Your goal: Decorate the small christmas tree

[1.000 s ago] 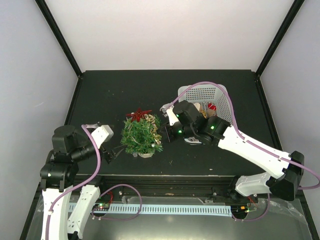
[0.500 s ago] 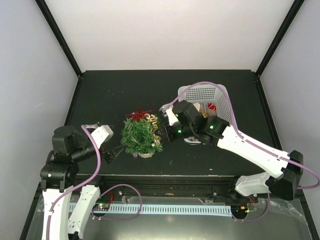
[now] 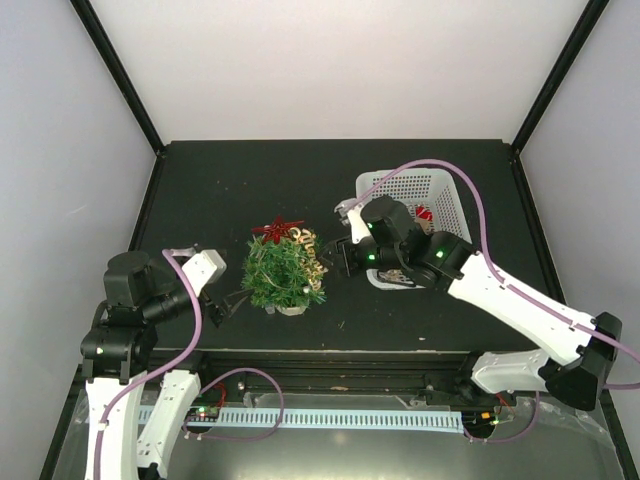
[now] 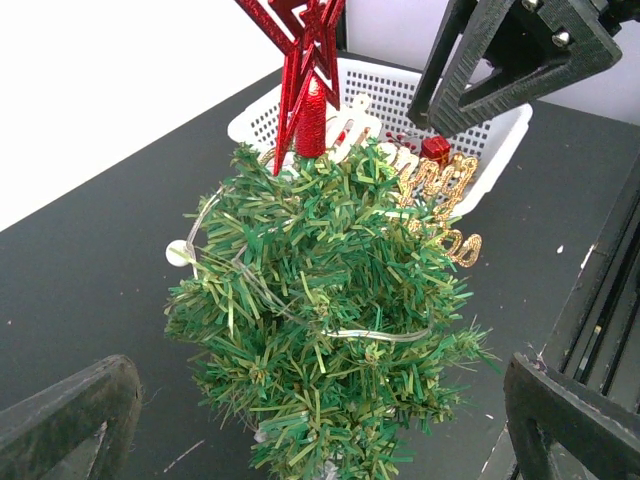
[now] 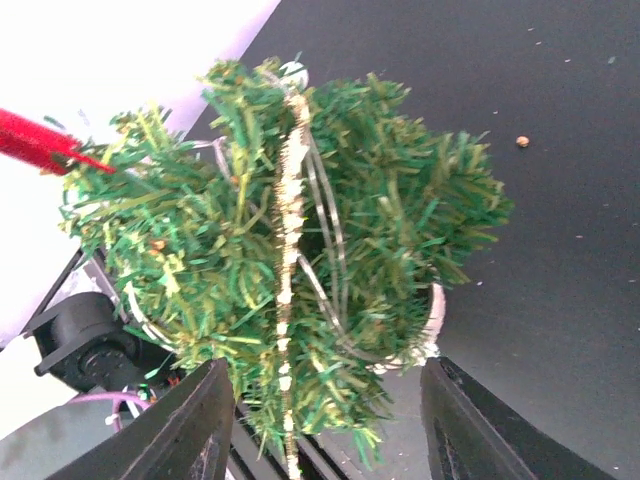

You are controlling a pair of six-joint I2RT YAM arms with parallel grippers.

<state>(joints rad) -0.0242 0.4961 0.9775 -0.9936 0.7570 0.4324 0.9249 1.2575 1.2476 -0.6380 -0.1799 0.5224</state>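
The small christmas tree (image 3: 283, 272) stands upright at the table's middle, wound with a pale wire and topped by a red star (image 3: 278, 229). A gold script ornament (image 3: 312, 256) hangs on its right side; the left wrist view shows the gold ornament (image 4: 440, 200) facing the basket. My right gripper (image 3: 343, 254) is open just right of the tree, clear of the ornament; in its own view the right gripper (image 5: 330, 430) frames the tree (image 5: 290, 240) and the ornament's edge (image 5: 290, 260). My left gripper (image 3: 228, 303) is open, left of the tree, holding nothing; in the left wrist view the tree (image 4: 320, 320) fills the middle.
A white mesh basket (image 3: 400, 190) with a red ornament (image 3: 424, 212) inside stands behind the right arm, at the back right. The table's front rail (image 3: 330, 352) runs close in front of the tree. Small crumbs (image 5: 522, 141) lie on the black tabletop.
My right gripper has opened, let go of the gold script ornament and drawn back to the right. The ornament stays hanging on the tree. The left arm has not moved.
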